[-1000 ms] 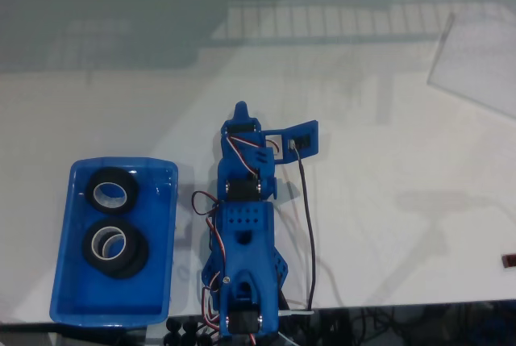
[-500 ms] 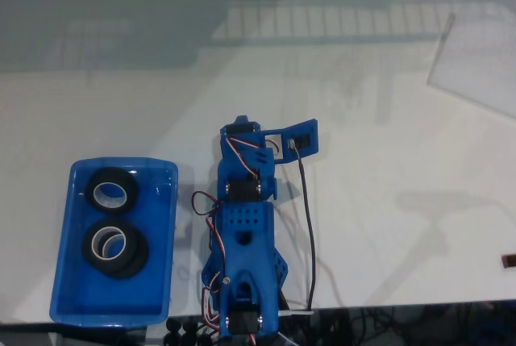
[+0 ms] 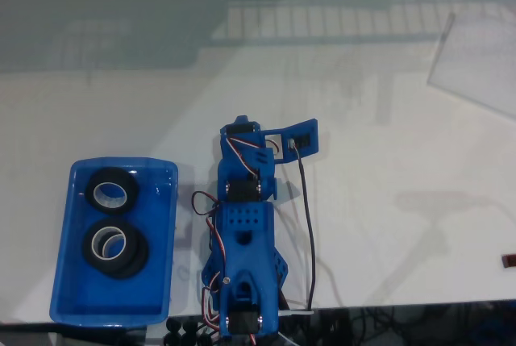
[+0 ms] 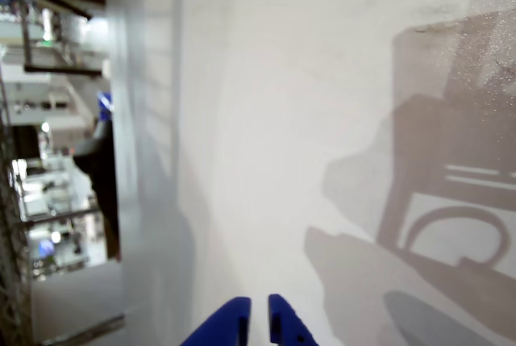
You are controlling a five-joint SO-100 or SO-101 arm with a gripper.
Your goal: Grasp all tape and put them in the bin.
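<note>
The bin [image 3: 165, 241], a shallow bright blue tray, sits at the lower left in the fixed view. Inside it lie black tape rolls with whitish cores: one tape roll [image 3: 129, 193] at the far end and one tape roll [image 3: 137, 253] nearer, which looks stacked on another black roll, slightly offset. The blue arm is folded back at the table's front edge, right of the bin, with my gripper [image 3: 240, 122] pointing away over bare table. In the wrist view my gripper [image 4: 259, 318] shows two blue fingertips [image 4: 234, 323] almost touching, nothing between them, above white tabletop.
A translucent sheet [image 3: 477, 60] lies at the upper right. A black cable [image 3: 309, 225] runs along the arm's right side. A small dark object [image 3: 509, 261] sits at the right edge. The table's front edge [image 3: 403, 307] runs just behind the arm base.
The gripper's pointed tip has drawn back slightly toward the arm since one second ago. The bin and the tape rolls have not moved.
</note>
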